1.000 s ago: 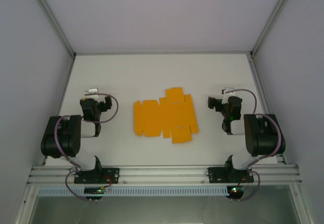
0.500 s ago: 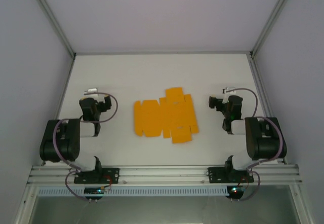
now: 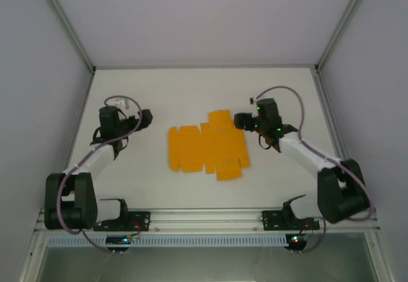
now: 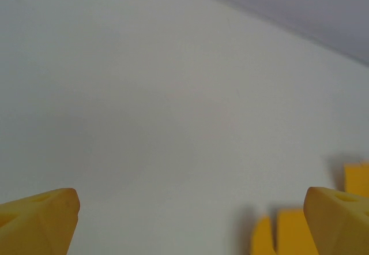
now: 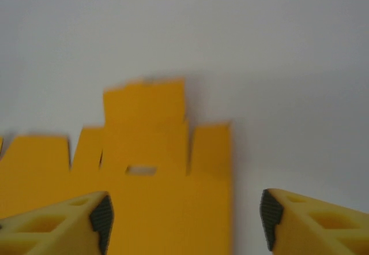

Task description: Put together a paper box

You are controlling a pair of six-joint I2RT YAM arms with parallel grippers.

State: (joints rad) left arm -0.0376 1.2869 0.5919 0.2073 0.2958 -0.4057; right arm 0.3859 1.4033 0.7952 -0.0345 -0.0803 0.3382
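The paper box (image 3: 205, 147) is a flat orange-yellow die-cut sheet with flaps and tabs, lying in the middle of the white table (image 3: 191, 90). My right gripper (image 3: 240, 121) hovers at the sheet's far right edge. In the right wrist view the sheet (image 5: 151, 129) lies under and ahead of the right gripper (image 5: 184, 219), whose jaws stand wide apart and hold nothing. My left gripper (image 3: 145, 117) is left of the sheet, apart from it. In the left wrist view the left gripper (image 4: 190, 220) is open over bare table, with corners of the sheet (image 4: 291, 232) at the lower right.
Grey walls and slanted aluminium posts (image 3: 64, 23) enclose the table on three sides. An aluminium rail (image 3: 204, 219) carrying both arm bases runs along the near edge. White table surface lies beyond the sheet toward the back wall.
Both arms have unfolded and reached forward. The right gripper swung left to the sheet's right edge. The left gripper moved up and right toward the sheet. The sheet has not moved.
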